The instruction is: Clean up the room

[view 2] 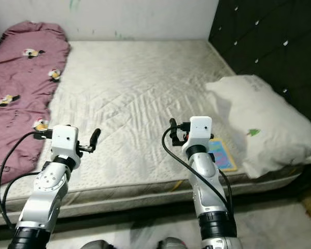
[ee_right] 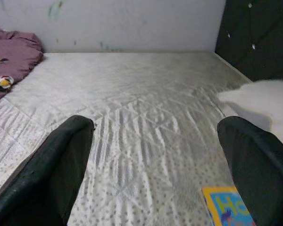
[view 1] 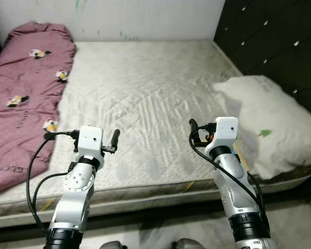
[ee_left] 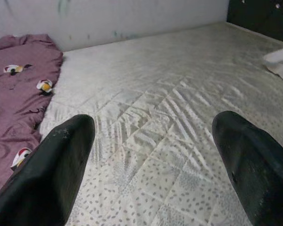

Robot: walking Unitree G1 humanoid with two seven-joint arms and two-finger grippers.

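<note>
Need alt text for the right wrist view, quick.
The right gripper, fingers wide apart, hovers over a bare quilted mattress. A colourful book lies near it, a white pillow on one side and a maroon blanket far opposite.

A quilted mattress [view 1: 145,98] bears a maroon blanket [view 1: 20,88], white pillow [view 1: 269,124] and colourful book [view 2: 221,154].

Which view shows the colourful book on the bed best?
Right eye view: the book lies flat on the mattress beside the pillow, cover mostly visible. Right wrist view catches just a corner. In the left eye view the right arm hides nearly all of it.
</note>
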